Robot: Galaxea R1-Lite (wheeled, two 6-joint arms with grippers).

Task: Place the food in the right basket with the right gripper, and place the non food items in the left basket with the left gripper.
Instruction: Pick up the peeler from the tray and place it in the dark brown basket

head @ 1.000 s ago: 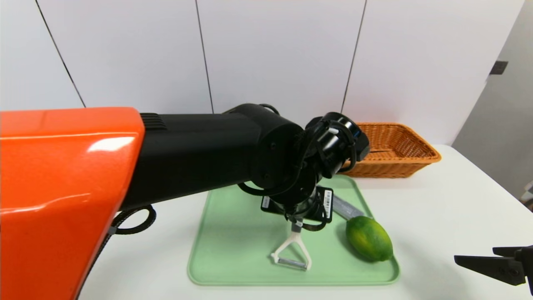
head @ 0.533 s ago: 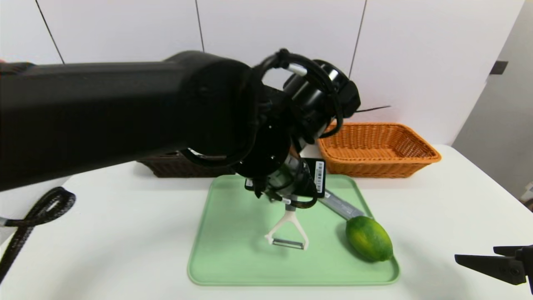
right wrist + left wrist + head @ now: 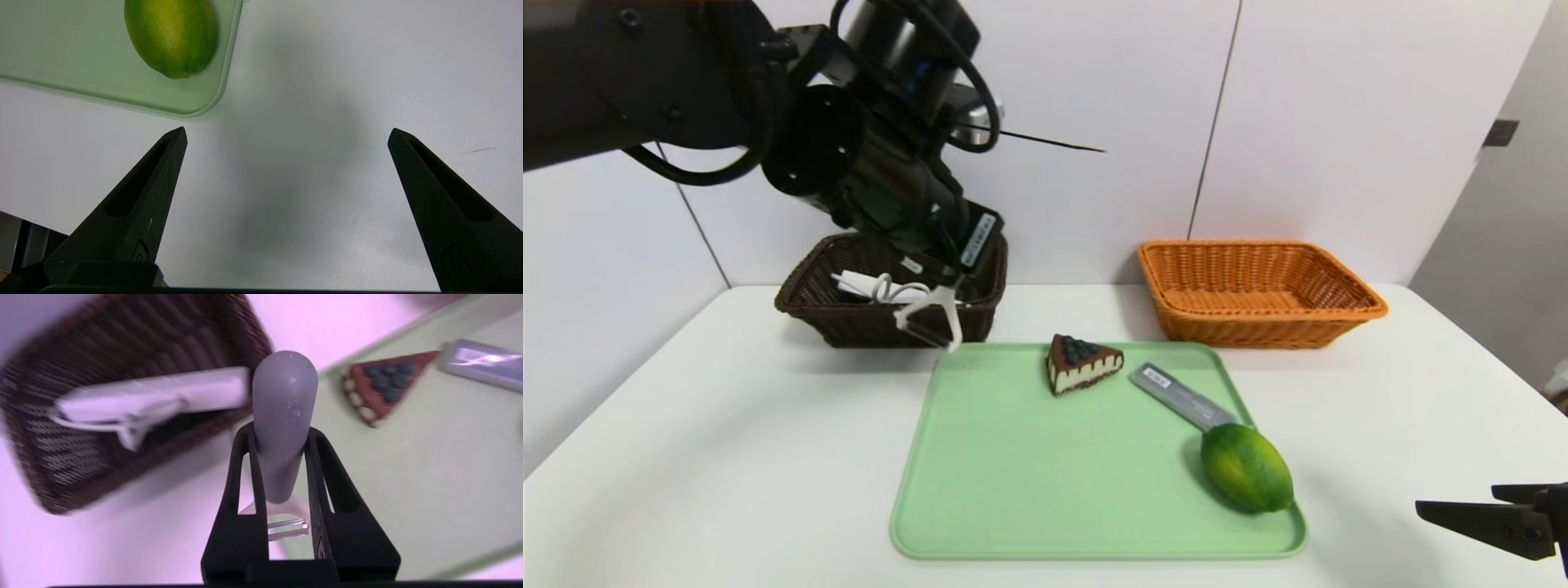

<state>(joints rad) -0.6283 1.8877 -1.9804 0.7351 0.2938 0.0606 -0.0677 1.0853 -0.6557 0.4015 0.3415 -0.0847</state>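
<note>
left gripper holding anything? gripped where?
Yes: the left gripper is shut on the peeler, clamped on its grey handle. The right gripper is open, empty.

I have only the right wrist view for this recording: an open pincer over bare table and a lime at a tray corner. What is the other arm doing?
Observer: The left pincer is shut on a peeler, held aloft near the dark basket.
Operator: Anything inside that basket?
Observer: A white cable lies in it.
Operator: What shares the tray with the lime?
Observer: A cake slice and a grey labelled bar, whose near end is right at the lime.
</note>
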